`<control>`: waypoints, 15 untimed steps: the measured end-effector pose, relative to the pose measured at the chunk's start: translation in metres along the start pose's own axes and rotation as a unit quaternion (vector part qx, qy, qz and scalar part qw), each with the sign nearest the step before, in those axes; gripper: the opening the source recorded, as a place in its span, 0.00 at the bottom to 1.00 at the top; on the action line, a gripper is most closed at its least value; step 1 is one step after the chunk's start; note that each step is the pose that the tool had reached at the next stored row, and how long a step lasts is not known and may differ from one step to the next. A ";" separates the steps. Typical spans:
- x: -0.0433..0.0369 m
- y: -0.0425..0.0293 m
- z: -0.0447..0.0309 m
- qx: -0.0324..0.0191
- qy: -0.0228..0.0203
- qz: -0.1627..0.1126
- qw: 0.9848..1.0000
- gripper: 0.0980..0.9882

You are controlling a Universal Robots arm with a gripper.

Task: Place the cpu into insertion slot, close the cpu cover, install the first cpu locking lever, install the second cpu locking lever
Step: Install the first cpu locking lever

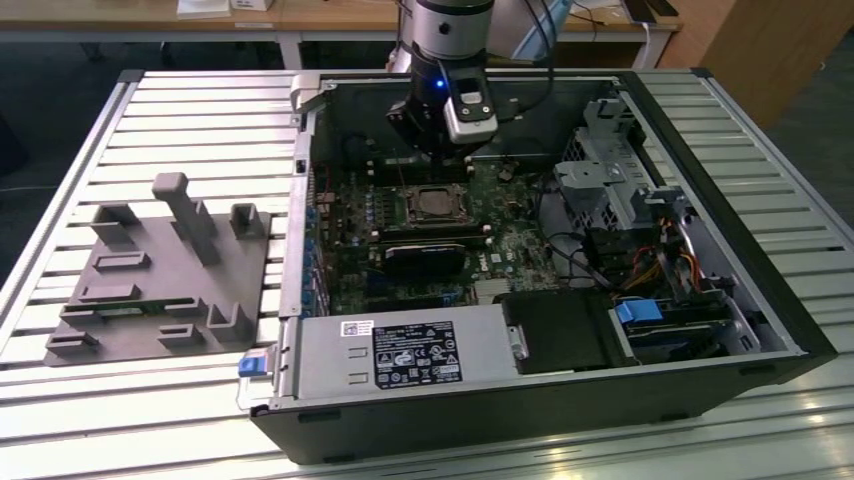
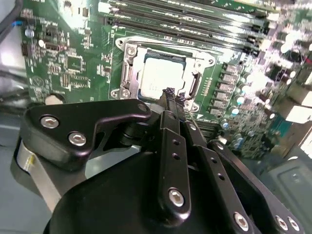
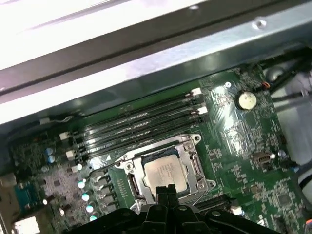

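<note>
The cpu [image 3: 165, 173] lies flat in the insertion slot [image 1: 430, 204] on the green motherboard, its silver-beige face showing. The cpu cover [image 3: 161, 148] rests down around it as a silver frame. In both wrist views my gripper [image 3: 165, 191] hangs just above the near edge of the chip [image 2: 157, 75], its black fingers pressed together with nothing between them. A thin wire lever [image 3: 105, 163] runs out from one side of the socket; whether it is latched I cannot tell. In the exterior view the gripper [image 1: 441, 160] stands inside the open case, over the socket.
Memory slots [image 3: 141, 122] run beside the socket, close to the case wall [image 3: 146, 53]. A black heatsink block [image 1: 424, 258] sits on the board nearer the case front. Drive cages and cables [image 1: 627, 200] fill the exterior view's right. A grey fixture [image 1: 160, 270] stands outside the case.
</note>
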State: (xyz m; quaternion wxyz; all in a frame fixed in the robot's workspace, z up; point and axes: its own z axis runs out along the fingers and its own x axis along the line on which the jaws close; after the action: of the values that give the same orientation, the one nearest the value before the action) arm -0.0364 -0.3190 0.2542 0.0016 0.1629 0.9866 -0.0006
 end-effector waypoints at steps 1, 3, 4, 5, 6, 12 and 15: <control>0.0000 0.0000 0.0001 0.000 0.000 -0.009 1.000 0.01; 0.0000 0.0000 0.0001 0.000 0.000 -0.027 1.000 0.01; 0.0000 0.0000 0.0001 0.000 0.000 -0.037 0.999 0.01; 0.0000 0.0000 0.0002 0.000 0.000 -0.045 0.999 0.01; 0.0000 0.0000 0.0002 0.000 0.000 -0.054 0.999 0.01; 0.0000 0.0000 0.0004 0.000 0.000 -0.109 0.994 0.01; 0.0000 0.0000 0.0005 0.000 0.000 -0.136 0.991 0.01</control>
State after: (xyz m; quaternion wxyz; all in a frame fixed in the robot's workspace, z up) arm -0.0364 -0.3189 0.2537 0.0017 0.0274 0.9996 -0.0004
